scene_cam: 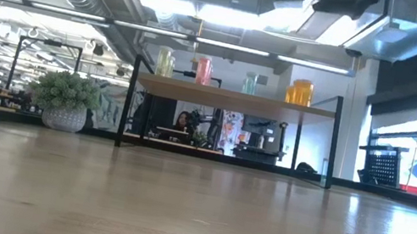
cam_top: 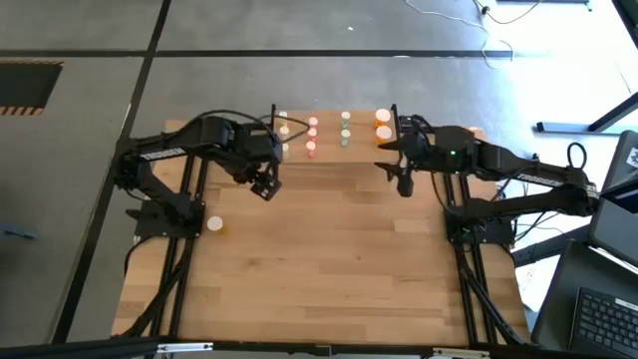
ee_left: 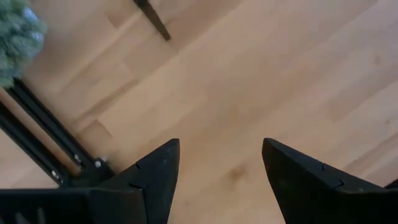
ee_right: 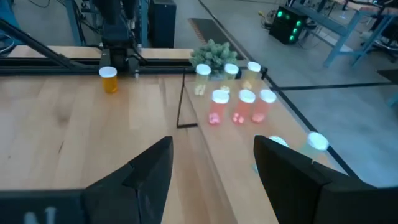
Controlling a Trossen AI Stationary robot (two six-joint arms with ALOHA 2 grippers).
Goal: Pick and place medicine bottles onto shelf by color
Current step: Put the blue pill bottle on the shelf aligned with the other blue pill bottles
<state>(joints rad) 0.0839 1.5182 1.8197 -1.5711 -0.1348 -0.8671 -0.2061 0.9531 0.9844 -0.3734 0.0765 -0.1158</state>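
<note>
The shelf (cam_top: 329, 160) stands at the table's far edge on thin black legs. Medicine bottles stand on it in colour groups: yellowish (cam_top: 283, 124), pink (cam_top: 312, 136), green (cam_top: 345, 128) and orange (cam_top: 383, 125). One orange bottle (cam_top: 214, 224) stands alone on the tabletop at the left. My left gripper (cam_top: 264, 185) hangs open above bare table, just in front of the shelf's left end. My right gripper (cam_top: 404, 184) is open in the air near the shelf's right end, with nothing between its fingers (ee_right: 211, 140).
A green plant ball in a pale pot (scene_cam: 67, 101) sits at the far left beside the shelf. The arms' black frames (cam_top: 169, 229) run along both table sides. Bare wood (cam_top: 329, 259) fills the table's middle and near part.
</note>
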